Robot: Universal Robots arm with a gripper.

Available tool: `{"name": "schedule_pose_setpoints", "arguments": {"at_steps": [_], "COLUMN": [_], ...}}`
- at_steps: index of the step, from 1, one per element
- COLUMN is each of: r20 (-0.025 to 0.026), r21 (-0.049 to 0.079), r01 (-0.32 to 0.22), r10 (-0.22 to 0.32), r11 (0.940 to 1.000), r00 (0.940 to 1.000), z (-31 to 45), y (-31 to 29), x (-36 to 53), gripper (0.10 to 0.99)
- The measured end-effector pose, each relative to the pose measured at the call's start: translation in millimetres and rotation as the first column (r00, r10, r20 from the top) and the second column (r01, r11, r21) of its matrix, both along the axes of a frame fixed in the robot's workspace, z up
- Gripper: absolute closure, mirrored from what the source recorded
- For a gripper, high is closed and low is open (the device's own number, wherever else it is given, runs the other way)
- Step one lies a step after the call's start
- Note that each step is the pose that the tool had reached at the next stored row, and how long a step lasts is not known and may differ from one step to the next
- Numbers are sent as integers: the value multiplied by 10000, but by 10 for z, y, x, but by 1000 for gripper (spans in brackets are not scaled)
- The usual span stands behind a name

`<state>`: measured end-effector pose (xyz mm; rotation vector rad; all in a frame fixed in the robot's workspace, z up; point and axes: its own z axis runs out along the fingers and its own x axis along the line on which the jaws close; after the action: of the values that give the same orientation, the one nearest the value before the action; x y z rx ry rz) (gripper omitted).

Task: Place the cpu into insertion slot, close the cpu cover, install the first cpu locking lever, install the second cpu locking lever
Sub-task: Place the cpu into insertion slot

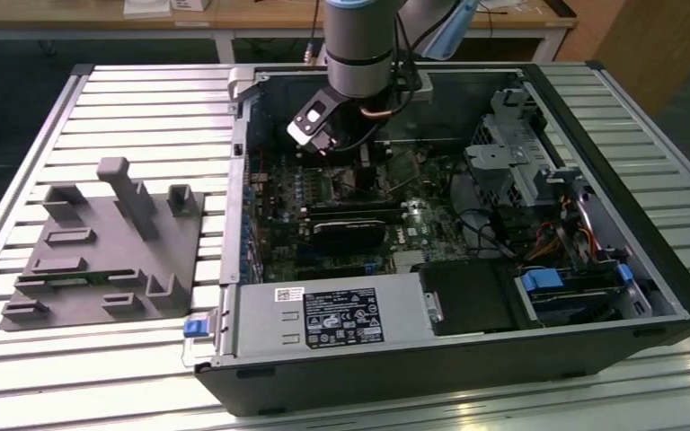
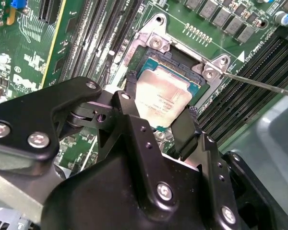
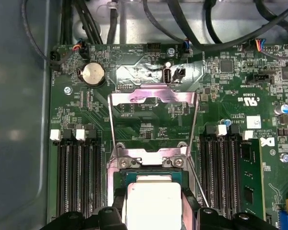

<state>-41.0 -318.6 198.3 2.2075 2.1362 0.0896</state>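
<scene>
**A:** Where is the claw?

**B:** In the exterior view the claw (image 1: pixel 366 167) is down inside the open computer case (image 1: pixel 441 364). It sits at about eleven o'clock from the middle of the green motherboard (image 1: pixel 335 235).

**A:** And the cpu?

**B:** Both wrist views show the cpu (image 2: pixel 164 95) (image 3: pixel 153 203) right between the two black fingers (image 2: pixel 130 93). One finger lies against each of two opposite edges, so the claw looks clamped on it.

**A:** Is it in the insertion slot?

**B:** It lies flat over the insertion slot (image 2: pixel 176 57) (image 3: pixel 151 173), inside the rim. I can't tell whether it is fully seated.

**A:** The cover?

**B:** The cpu cover (image 3: pixel 153 93) stands swung up, off the socket. A thin metal lever (image 2: pixel 259 84) juts free beside the slot.

**A:** Anything outside the case?

**B:** A grey fixture (image 1: pixel 93 242) lies at nine o'clock of the case, on the slatted table (image 1: pixel 141 99).
</scene>
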Motion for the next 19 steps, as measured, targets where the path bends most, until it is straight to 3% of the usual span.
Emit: {"name": "schedule_pose_setpoints", "arguments": {"at_steps": [7,19], "r20": [0,-4], "r21": [1,-4], "r01": [-430,-432], "r10": [430,432], "r11": [9991,9991], "r00": [9991,9991], "z": [-24,-65], "y": [0,7], "x": [-8,-22], "gripper": [549,549]}}
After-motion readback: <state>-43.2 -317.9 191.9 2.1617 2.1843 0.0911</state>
